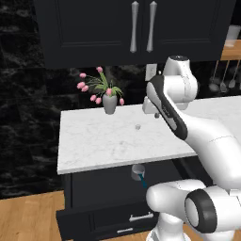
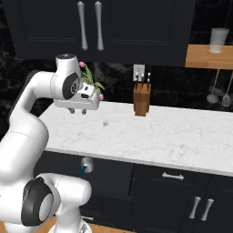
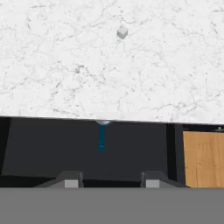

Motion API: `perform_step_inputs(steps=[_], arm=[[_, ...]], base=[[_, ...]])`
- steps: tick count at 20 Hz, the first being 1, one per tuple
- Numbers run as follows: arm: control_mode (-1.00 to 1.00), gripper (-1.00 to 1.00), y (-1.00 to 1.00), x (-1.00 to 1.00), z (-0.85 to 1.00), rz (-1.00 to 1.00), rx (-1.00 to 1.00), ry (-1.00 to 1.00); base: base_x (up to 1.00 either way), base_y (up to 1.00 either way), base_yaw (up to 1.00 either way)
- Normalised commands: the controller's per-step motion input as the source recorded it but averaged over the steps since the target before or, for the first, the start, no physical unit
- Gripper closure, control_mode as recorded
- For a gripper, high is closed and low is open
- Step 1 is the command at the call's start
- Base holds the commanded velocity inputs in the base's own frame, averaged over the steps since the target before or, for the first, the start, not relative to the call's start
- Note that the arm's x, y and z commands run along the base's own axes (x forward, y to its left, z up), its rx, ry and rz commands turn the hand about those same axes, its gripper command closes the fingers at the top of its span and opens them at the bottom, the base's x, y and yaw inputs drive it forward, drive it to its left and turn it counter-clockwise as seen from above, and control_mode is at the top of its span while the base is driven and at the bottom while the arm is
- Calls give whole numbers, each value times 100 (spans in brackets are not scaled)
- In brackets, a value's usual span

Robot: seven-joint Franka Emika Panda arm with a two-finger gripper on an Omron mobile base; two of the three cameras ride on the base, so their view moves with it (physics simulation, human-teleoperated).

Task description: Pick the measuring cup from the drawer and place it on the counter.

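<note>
The measuring cup is a small grey metal cup with a teal handle. It lies in the open black drawer, just below the counter's front edge. In the hand view the white marble counter hides all but the measuring cup's handle and a sliver of its rim. From the right, the measuring cup sits beneath the slab. My gripper hangs above the open drawer, well above the cup. The gripper is open with nothing between its fingers.
A tiny grey cube lies on the counter near the gripper. A grey vase of pink tulips stands at the back left, a knife block at the back middle. Black upper cabinets hang overhead, and a wooden shelf is at the right.
</note>
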Motion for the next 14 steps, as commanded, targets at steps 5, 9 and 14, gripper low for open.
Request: perform_step_inputs(steps=[5, 9, 14], arm=[[-100, -100, -1, -38, 0, 2, -1, -2], [-100, -100, 0, -59, 0, 8, 0, -3], [100, -100, -12, -43, 0, 3, 0, -2]], base=[[0, 0, 0], [0, 0, 0], [-29, -18, 0]])
